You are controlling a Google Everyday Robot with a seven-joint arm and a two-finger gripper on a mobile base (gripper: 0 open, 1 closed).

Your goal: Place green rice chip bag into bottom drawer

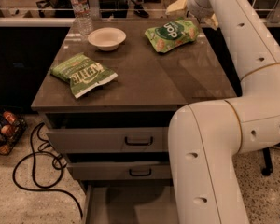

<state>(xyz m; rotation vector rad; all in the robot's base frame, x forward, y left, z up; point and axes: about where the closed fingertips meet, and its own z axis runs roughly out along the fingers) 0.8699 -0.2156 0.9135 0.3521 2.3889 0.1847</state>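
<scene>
1. Two things sit on the floor at far left: a wire basket [1, 133] of small items and a black cable [35, 171] looping beside the cabinet.
2. On the table [144, 85], a duller green Kettle bag [83, 73] lies flat near the front left.
3. Behind it, a water bottle [80, 8] and a white bowl [107, 38] stand close together.
4. Below, the top drawer [107, 140] and middle drawer [126, 171] show black handles. Under them the bottom drawer [130, 204] is pulled open, grey floor showing.
5. The green rice chip bag [171, 31] lies on the table's far right part, well apart from that drawer.
6. My gripper [194, 12] hangs at the bag's far edge. It is spread wide open.
</scene>
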